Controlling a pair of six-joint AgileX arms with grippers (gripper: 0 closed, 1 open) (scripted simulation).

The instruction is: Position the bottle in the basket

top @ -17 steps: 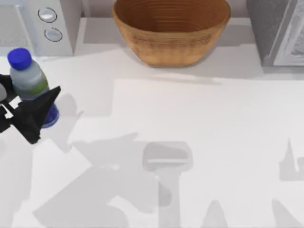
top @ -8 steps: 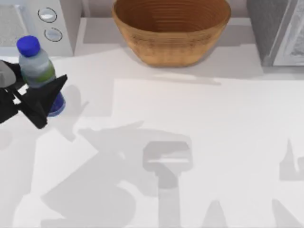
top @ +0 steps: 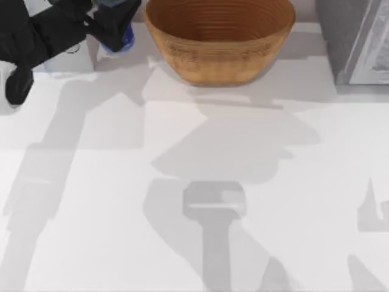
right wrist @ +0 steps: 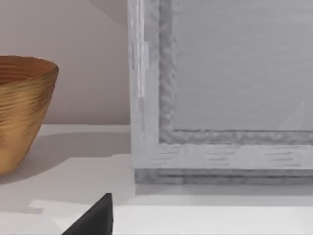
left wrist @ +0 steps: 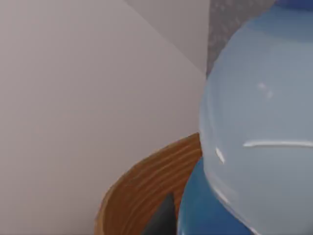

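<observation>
Since half a second ago the bottle (top: 117, 33) has travelled a long way: it was low at the left side of the worktop, and it now hangs at the far-left back, raised off the surface and just beside the left rim of the basket (top: 219, 42). In the top view only its dark blue lower body shows below the frame edge, clamped in the left end effector (top: 109, 21), whose black fingers wrap around it. The left wrist view confirms the hold: the pale upper body and blue lower part of the bottle (left wrist: 259, 147) loom close, with the curved wicker rim of the basket (left wrist: 142, 191) just beyond and lower.

My reading is that lifting is done and the carry is nearly complete; the bottle is beside the basket, not over its opening, so it needs a short sideways shift toward the centre before lowering and letting go. The near rim is the likely thing to clip.

The right arm is parked; a dark finger tip of its end effector (right wrist: 93, 218) shows in the right wrist view, and I cannot tell its state.

The worktop (top: 194, 182) is plain white, crossed by grey arm shadows. A white appliance (top: 67, 58) sits at back left behind the arm, and a grey box-like cabinet (top: 358, 39) at back right, also seen in the right wrist view (right wrist: 220, 93) beside the basket (right wrist: 22, 112).
</observation>
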